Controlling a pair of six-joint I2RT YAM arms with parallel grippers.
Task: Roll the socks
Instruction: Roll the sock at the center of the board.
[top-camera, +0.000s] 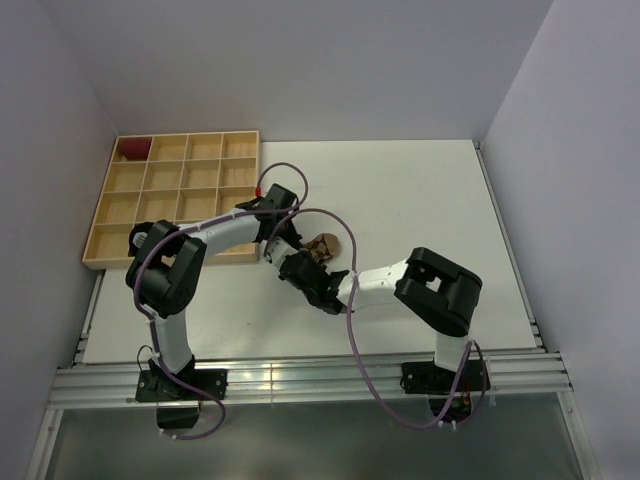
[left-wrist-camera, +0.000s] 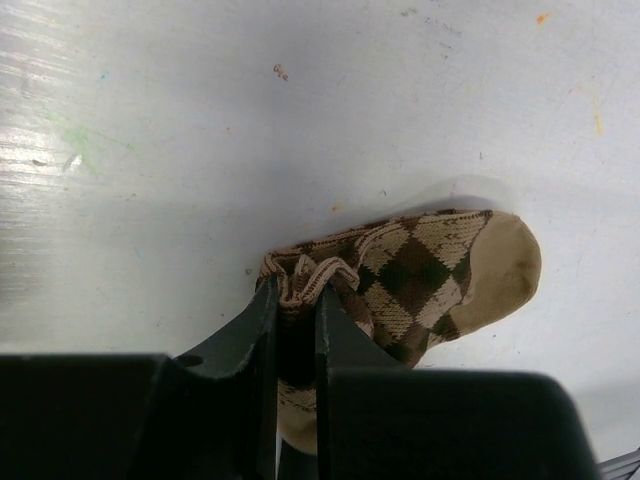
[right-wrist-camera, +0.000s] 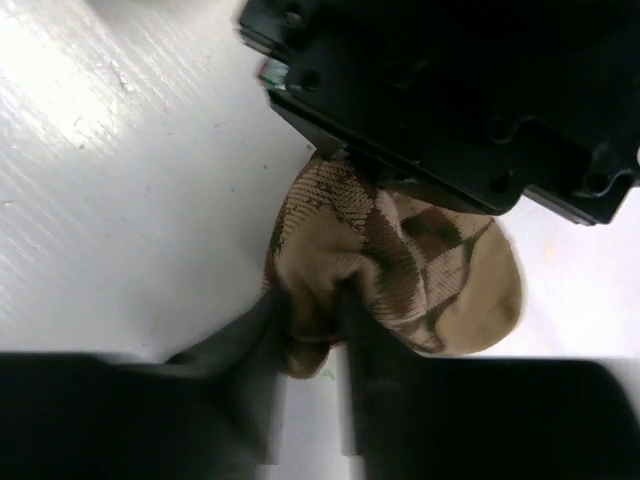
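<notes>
Left claw (left-wrist-camera: 296, 300) is pressed together on the cuff end of the tan sock (left-wrist-camera: 430, 275), its two dark fingers pinching the ruffled edge, as I see it from that wrist camera. Right claw (right-wrist-camera: 308, 325) comes at the same sock from the other side. Its fingers stand either side of a bunched fold of fabric, but that view is smeared and I cannot tell whether they clamp it or only bracket it. The sock lies on the white table (top-camera: 420, 200), near the middle, crumpled at the cuff, brown diamond pattern up, with the plain tan toe lying flat and pointing away from the left claw. From above I see both arms reaching inward and meeting over it. Farther back, at the far left of the table, sits a wooden tray (top-camera: 160, 205) of small compartments, and a dark red bundle (top-camera: 133, 149) fills its far left corner compartment.
</notes>
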